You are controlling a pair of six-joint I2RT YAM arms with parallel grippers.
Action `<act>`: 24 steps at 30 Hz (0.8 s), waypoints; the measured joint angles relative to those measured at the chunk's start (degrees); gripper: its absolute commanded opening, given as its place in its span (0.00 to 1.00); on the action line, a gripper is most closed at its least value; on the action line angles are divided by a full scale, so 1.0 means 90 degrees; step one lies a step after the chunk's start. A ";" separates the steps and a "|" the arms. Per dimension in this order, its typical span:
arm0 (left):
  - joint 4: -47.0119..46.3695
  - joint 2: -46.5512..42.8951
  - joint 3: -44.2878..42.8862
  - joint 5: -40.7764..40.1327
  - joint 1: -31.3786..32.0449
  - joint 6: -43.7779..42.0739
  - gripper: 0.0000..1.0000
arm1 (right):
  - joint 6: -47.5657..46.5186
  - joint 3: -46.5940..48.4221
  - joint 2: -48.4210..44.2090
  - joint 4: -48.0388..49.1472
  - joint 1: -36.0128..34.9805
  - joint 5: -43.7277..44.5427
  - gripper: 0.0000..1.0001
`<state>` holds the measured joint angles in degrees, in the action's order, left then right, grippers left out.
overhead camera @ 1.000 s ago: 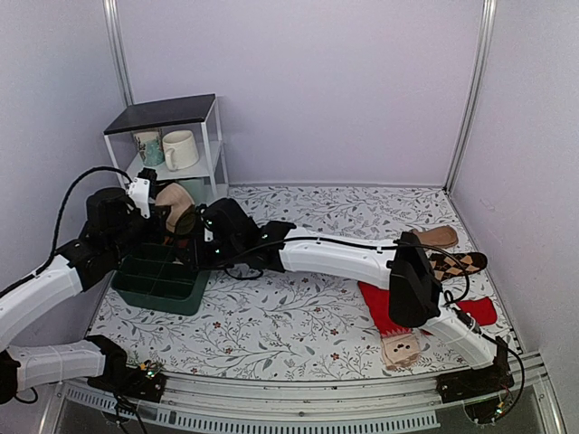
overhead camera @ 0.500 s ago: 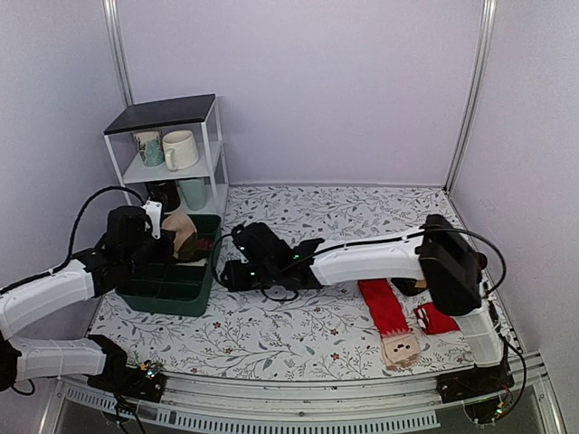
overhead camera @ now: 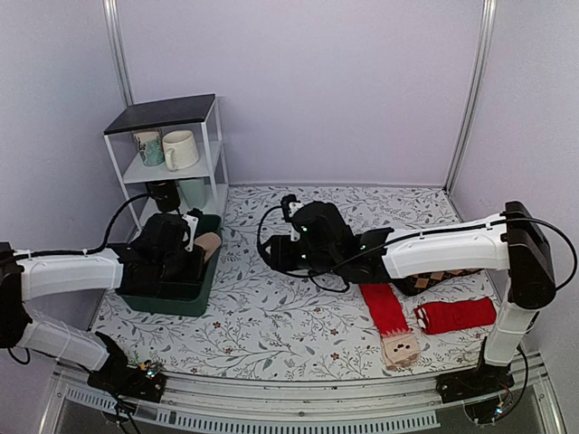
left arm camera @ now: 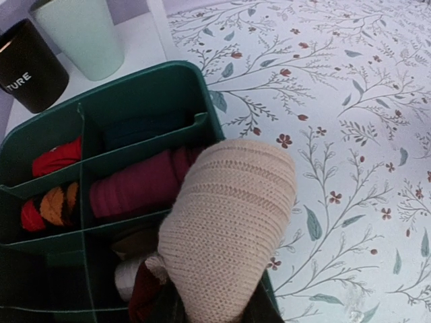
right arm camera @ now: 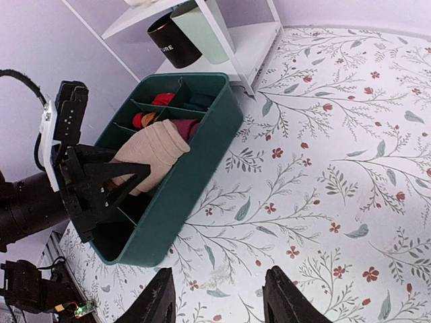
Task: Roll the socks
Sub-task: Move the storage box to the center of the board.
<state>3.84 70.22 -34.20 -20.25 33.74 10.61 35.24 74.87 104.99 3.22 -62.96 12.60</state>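
The socks point(left arm camera: 229, 222) are a tan-beige knitted roll, and my left gripper point(right arm camera: 137, 165) is shut on it. The roll point(overhead camera: 207, 242) hangs over the right-hand side of the green divided bin point(overhead camera: 201, 287), tilted up and out past its rim. In the left wrist view the roll hides most of the fingers. My right gripper point(right arm camera: 219, 304) is open with nothing in it, over the patterned table to the right of the bin point(right arm camera: 202, 145). In the top view the right gripper point(overhead camera: 274, 252) stands well apart from the roll.
The bin's compartments hold red, orange, maroon and navy socks point(left arm camera: 131, 185). A white shelf point(overhead camera: 167, 113) with mugs stands behind it, with a black cup point(left arm camera: 30, 74) and a mint cup point(left arm camera: 84, 37) at its foot. Red socks point(overhead camera: 387, 312), a red roll point(overhead camera: 455, 315) and argyle socks point(overhead camera: 434, 278) lie at the right.
My right gripper has let go near the roll and pulled back to the right, away from the bin. The left gripper has carried the roll down and right, over the bin's edge.
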 measured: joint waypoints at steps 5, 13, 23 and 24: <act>-0.0044 0.0452 -0.0262 0.0240 0.0119 0.0124 0.00 | -0.0002 -0.0670 -0.0532 0.0051 0.0005 0.0165 0.43; -0.0826 0.0775 -0.0177 0.0617 0.0119 0.0359 0.00 | 0.0158 -0.1613 -0.1826 0.0070 0.0005 0.0719 0.43; -0.1846 0.1897 -0.0753 0.1158 0.0318 0.0593 0.00 | 0.0396 -0.2047 -0.2548 -0.0265 0.0005 0.1307 0.43; -0.1889 0.2045 -0.0894 0.1212 0.0369 0.0590 0.00 | 0.0418 -0.2086 -0.2582 -0.0301 0.0005 0.1365 0.44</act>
<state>-13.17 88.62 -42.24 -9.34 37.06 15.92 39.00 56.10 81.76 0.51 -62.92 24.88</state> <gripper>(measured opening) 0.176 0.432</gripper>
